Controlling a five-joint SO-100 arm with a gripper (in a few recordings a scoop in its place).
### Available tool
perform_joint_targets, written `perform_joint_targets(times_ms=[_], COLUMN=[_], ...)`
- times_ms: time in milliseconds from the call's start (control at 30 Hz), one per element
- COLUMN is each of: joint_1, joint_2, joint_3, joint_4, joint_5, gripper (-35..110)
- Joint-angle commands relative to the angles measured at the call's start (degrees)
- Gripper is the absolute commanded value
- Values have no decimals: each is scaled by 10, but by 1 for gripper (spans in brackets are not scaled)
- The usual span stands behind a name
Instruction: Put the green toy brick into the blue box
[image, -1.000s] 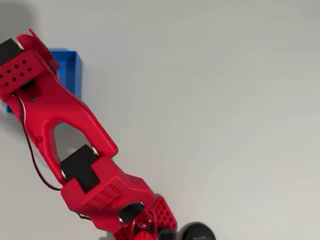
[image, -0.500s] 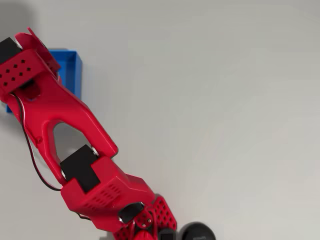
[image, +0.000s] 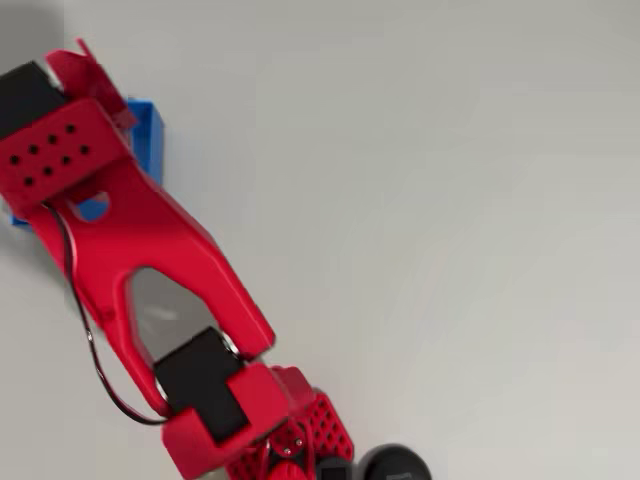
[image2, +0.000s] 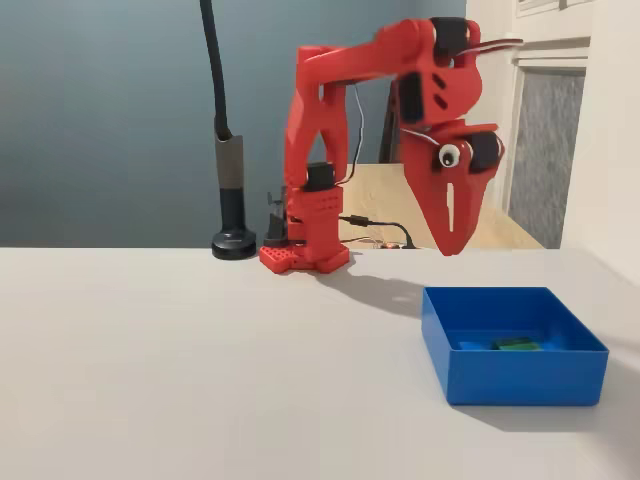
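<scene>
The green toy brick (image2: 517, 344) is lying flat on the floor of the blue box (image2: 520, 377), near its middle. The box is sitting on the pale tabletop (image2: 180, 360). The red hand (image2: 455, 247) is hanging well above the box — its fingers are pointing down and resting together, gripping nothing. From overhead, the arm is covering most of the box (image: 147, 140).

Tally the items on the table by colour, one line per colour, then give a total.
Red: 1, the robot arm
Blue: 1, the blue box
Green: 1, the green toy brick, lying in the box
Black: 1, the lamp stand
Total: 4
</scene>
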Motion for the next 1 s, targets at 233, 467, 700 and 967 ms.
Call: perform_joint_targets(times_ms=[233, 467, 700, 967], joint_1=[135, 253, 320, 325], joint_2=[134, 165, 219, 365], joint_3=[68, 130, 250, 440], joint_4=[3, -83, -194, -285], joint_5=[26, 41, 38, 34], gripper=[0, 0, 0, 0])
